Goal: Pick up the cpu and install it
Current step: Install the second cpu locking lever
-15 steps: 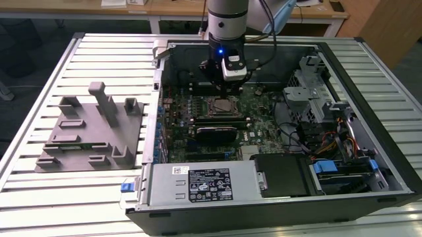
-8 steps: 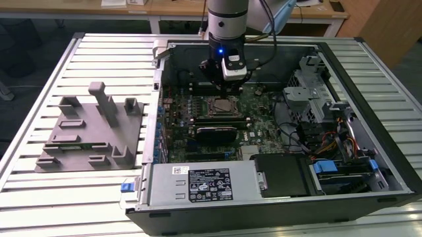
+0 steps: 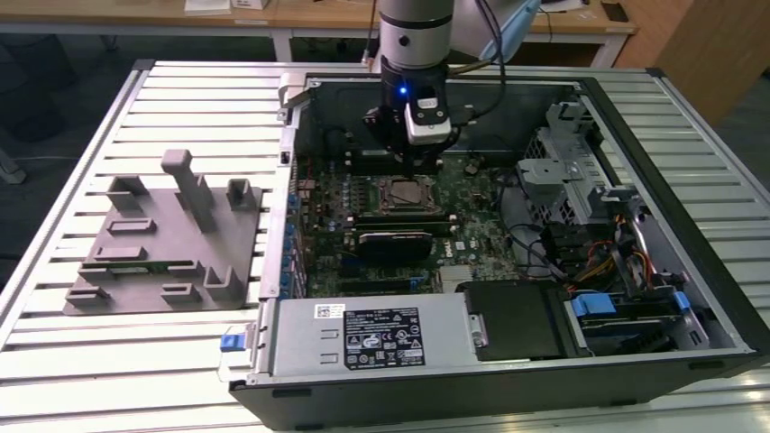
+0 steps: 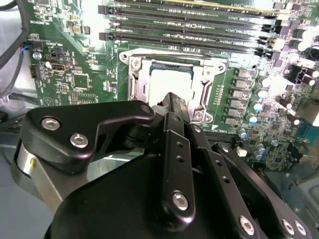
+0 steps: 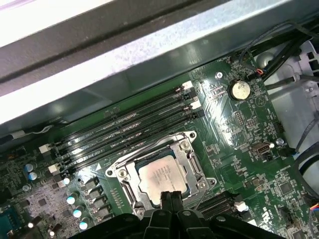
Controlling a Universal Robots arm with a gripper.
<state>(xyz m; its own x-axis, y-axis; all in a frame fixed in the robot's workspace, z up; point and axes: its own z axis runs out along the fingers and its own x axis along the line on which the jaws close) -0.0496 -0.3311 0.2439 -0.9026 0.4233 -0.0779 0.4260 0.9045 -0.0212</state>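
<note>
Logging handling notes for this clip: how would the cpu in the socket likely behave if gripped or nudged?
The cpu looks like a thin, flat, rigid plate, so probably stiff and light. Its smooth, shiny metal top suggests slippery contact. Lying flat within the socket frame, it likely won't roll or tip, with little edge exposed for the gripper to catch.
</note>
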